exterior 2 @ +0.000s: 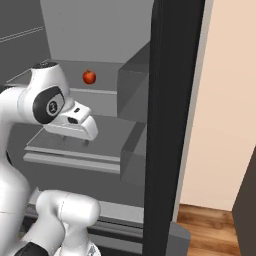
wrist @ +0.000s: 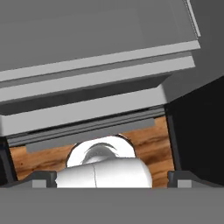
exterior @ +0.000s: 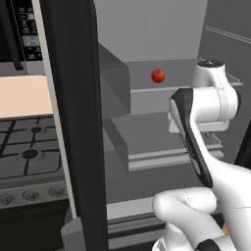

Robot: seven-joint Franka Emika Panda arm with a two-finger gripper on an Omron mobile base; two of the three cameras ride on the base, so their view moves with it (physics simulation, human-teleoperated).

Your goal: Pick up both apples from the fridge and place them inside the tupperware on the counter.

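Pointing down past the shelf edges, your fingers (wrist: pixel 112 179) stand spread wide with nothing between them; their tips sit at the two bottom corners of the hand view, over the wood floor (wrist: pixel 148 142). The hand (exterior 2: pixel 75 125) hangs in front of the fridge (exterior: pixel 147 29) shelves. The red apple (exterior: pixel 157 75) rests on the upper shelf (exterior: pixel 147 88), well apart from the hand. The left base view adds the stove (exterior: pixel 29 147) beyond the black door (exterior: pixel 73 122).

Black stove (exterior: pixel 27 147) left; wood floor (exterior 2: pixel 210 225); beige wall (exterior 2: pixel 230 100).
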